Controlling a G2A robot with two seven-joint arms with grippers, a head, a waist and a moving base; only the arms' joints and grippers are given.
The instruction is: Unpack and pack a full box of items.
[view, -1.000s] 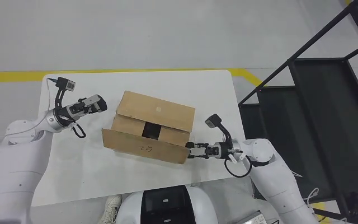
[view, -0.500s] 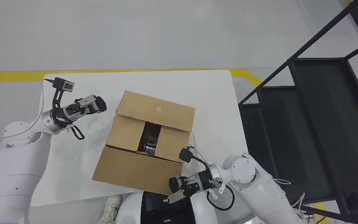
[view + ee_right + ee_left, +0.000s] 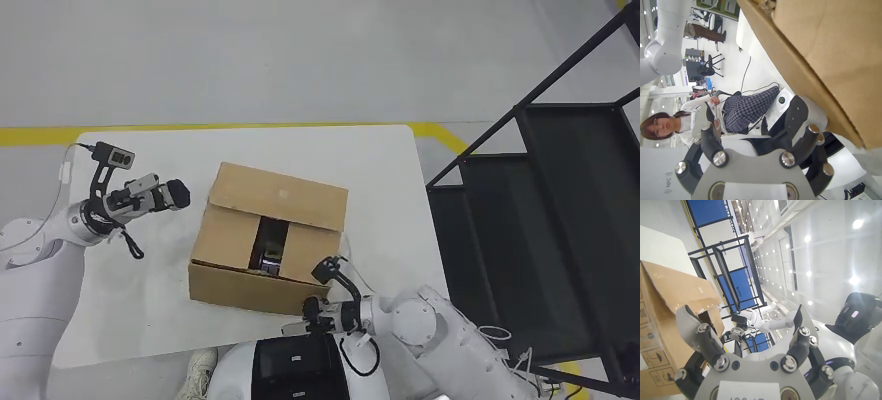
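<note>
The box [image 3: 278, 195] is printed brown cardboard; the table [image 3: 385, 170] is white. A yellow stripe [image 3: 35, 136] crosses the grey floor [image 3: 300, 60]; the stairs [image 3: 560, 190] are black.

Brown cardboard box [image 3: 268, 235] mid-table, flaps parted, dark item inside.

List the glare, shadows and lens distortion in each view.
Left wrist view: ceiling lights flare hard, tape on the cardboard box glints, and the black railing bows from the wide lens. Right wrist view: the same box looms large, evenly lit. Top view: flat, even light on the table.
</note>
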